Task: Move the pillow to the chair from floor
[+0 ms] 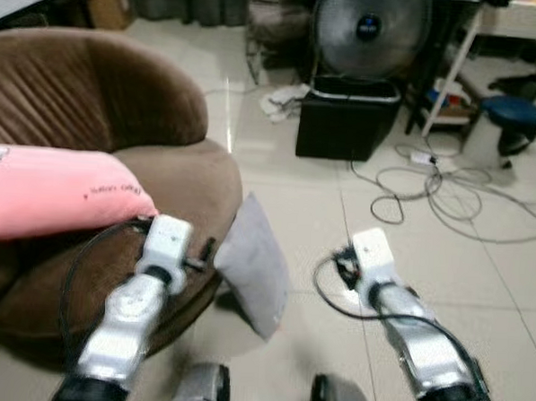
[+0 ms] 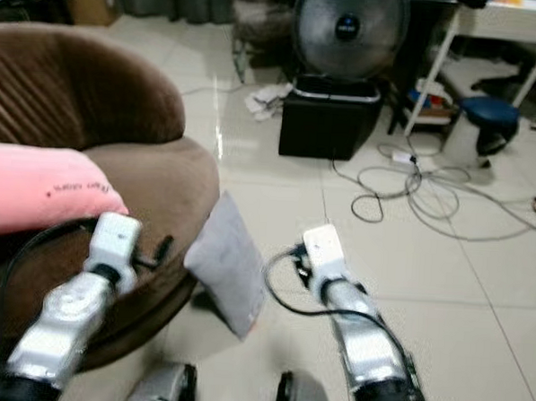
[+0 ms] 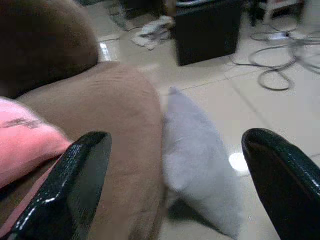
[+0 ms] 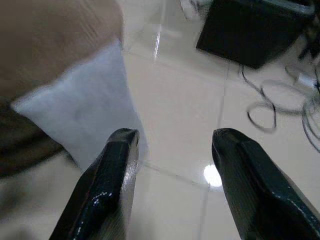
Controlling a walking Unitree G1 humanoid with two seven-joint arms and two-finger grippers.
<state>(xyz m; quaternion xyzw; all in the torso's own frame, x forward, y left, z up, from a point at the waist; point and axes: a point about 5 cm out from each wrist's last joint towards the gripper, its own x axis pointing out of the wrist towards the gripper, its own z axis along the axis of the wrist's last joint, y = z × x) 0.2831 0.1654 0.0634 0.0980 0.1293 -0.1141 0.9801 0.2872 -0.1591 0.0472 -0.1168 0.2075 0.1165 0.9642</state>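
Note:
A grey pillow [image 1: 254, 270] stands on its edge on the tiled floor, leaning against the front of a round brown chair [image 1: 93, 101]. On the chair seat lies a pink pillow [image 1: 53, 189]. My left gripper [image 3: 175, 142] is open, held over the chair's front edge with the grey pillow [image 3: 200, 160] just beyond it. My right gripper [image 4: 175, 137] is open above the floor, to the right of the grey pillow [image 4: 85, 115], with nothing between its fingers.
A black box [image 1: 347, 119] with a round fan [image 1: 369, 31] on it stands behind. Loose cables [image 1: 448, 196] sprawl over the floor at the right, near a white table leg [image 1: 450, 75] and a blue stool [image 1: 512, 114].

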